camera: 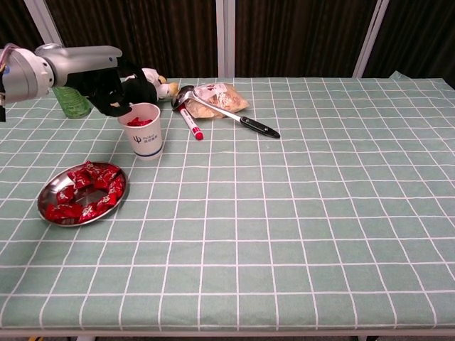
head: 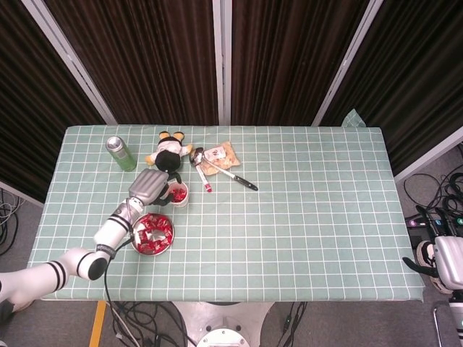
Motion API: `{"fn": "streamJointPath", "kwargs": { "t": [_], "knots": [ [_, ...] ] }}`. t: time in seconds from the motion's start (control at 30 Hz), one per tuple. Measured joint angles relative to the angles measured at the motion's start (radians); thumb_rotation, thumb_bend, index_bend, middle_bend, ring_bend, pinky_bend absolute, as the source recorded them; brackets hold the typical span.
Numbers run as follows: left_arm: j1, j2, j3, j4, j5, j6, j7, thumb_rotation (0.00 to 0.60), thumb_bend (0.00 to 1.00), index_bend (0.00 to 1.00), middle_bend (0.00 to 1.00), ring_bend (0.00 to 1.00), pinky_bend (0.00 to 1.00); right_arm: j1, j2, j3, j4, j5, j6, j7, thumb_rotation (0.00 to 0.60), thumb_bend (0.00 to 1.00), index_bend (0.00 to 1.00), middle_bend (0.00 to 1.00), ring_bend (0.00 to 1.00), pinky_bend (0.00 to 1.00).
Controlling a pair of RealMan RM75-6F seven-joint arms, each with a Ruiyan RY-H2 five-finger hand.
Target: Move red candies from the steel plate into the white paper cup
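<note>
A steel plate [head: 137, 243] [camera: 50, 194] holding several red candies [head: 152, 232] [camera: 85, 190] lies near the table's front left. Just behind it stands the white paper cup [head: 179, 195] [camera: 143, 135], with red candies [camera: 138, 121] showing inside. My left hand [head: 153, 186] [camera: 105, 88] hovers at the cup's left rim, its dark fingers pointing right, nearly level, and nothing visible in them. My right hand [head: 443, 262] hangs off the table's right edge in the head view; its fingers are not clear.
Behind the cup are a green can [head: 120, 152] [camera: 71, 99] and a plush toy [head: 168, 152] [camera: 148, 85]. A ladle [head: 197, 156] [camera: 186, 94], a snack bag [head: 219, 155] [camera: 222, 96] and a red marker [head: 206, 182] [camera: 190, 123] lie to the cup's right.
</note>
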Motion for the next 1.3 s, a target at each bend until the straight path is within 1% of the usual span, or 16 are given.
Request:
{"fn": "streamJointPath", "kwargs": {
  "t": [0.17, 0.27, 0.37, 0.43, 0.53, 0.63, 0.8, 1.1, 1.3],
  "knots": [
    [0.031, 0.022, 0.003, -0.032, 0.025, 0.060, -0.018, 0.600, 0.42, 0.40, 0.97, 0.95, 1.00, 0.003, 0.001, 0.002, -0.002, -0.001, -0.002, 0.000, 0.600, 0.01, 0.06, 0.27, 0.05, 0.29],
    [0.073, 0.046, 0.017, -0.063, 0.046, 0.107, -0.038, 0.600, 0.41, 0.40, 0.97, 0.95, 1.00, 0.006, 0.000, 0.001, -0.001, -0.004, -0.005, 0.000, 0.600, 0.01, 0.06, 0.27, 0.05, 0.29],
    [0.124, 0.076, 0.048, -0.094, 0.075, 0.154, -0.054, 0.600, 0.40, 0.42, 0.96, 0.95, 1.00, 0.007, -0.001, 0.001, -0.001, -0.008, -0.005, 0.000, 0.600, 0.01, 0.06, 0.27, 0.05, 0.29],
    [0.159, 0.093, 0.078, -0.111, 0.097, 0.185, -0.059, 0.600, 0.39, 0.44, 0.97, 0.95, 1.00, 0.008, -0.001, 0.001, -0.002, -0.009, -0.004, -0.001, 0.600, 0.01, 0.06, 0.27, 0.05, 0.29],
    [0.197, 0.111, 0.124, -0.128, 0.126, 0.204, -0.063, 0.600, 0.38, 0.48, 0.97, 0.95, 1.00, 0.008, -0.001, 0.000, -0.005, -0.013, -0.004, -0.004, 0.600, 0.01, 0.06, 0.27, 0.05, 0.29],
    [0.211, 0.112, 0.157, -0.130, 0.144, 0.197, -0.052, 0.600, 0.36, 0.48, 0.96, 0.95, 1.00, 0.010, -0.002, -0.001, -0.009, -0.019, -0.004, -0.006, 0.600, 0.01, 0.06, 0.27, 0.05, 0.29],
    [0.210, 0.082, 0.170, -0.104, 0.123, 0.157, 0.012, 0.600, 0.32, 0.47, 0.96, 0.94, 1.00, 0.007, 0.001, -0.004, -0.019, -0.028, 0.008, -0.012, 0.600, 0.01, 0.06, 0.27, 0.05, 0.29],
    [0.174, 0.032, 0.158, -0.069, -0.008, 0.055, 0.133, 0.600, 0.32, 0.47, 0.96, 0.94, 1.00, -0.005, 0.007, -0.007, -0.026, -0.022, 0.019, -0.016, 0.600, 0.02, 0.06, 0.28, 0.05, 0.29],
    [0.160, -0.012, 0.142, -0.023, -0.013, 0.054, 0.145, 0.600, 0.32, 0.47, 0.96, 0.94, 1.00, -0.004, 0.006, -0.006, -0.026, -0.019, 0.015, -0.019, 0.600, 0.01, 0.06, 0.28, 0.05, 0.29]
  ]
}}
